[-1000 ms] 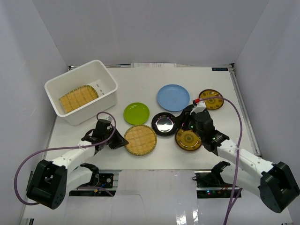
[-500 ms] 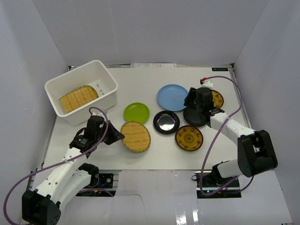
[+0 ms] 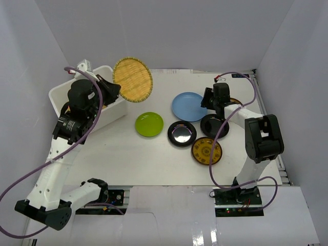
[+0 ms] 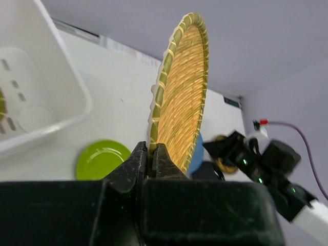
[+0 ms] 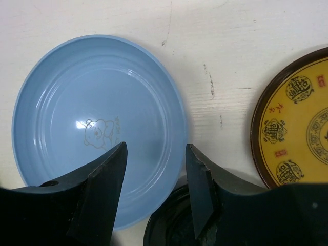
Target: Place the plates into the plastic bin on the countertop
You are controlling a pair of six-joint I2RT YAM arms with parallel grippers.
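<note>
- One woven plate point(image 3: 132, 79) is pinched by its rim in the closed left gripper point(image 4: 152, 154), raised near the plastic bin point(image 3: 117, 108).
- Right gripper point(image 5: 154, 174), jaws apart, hangs over the light blue plate point(image 5: 97, 118) edge.

Bright, even white light falls from above in the top view; the light blue plate point(image 3: 189, 106) casts only a thin, soft shadow on the countertop point(image 3: 154, 164); just nearer than it, a glossy black plate point(image 3: 180, 134) mirrors a pale patch of glare; in the right wrist view the blue plate is crisp, with a small highlight left of its middle, while the fingers point(image 5: 100, 195) of the right gripper point(image 5: 155, 148) in front of it are dark and slightly soft; the left gripper point(image 4: 152, 148) shows near-black, with little detail
</note>
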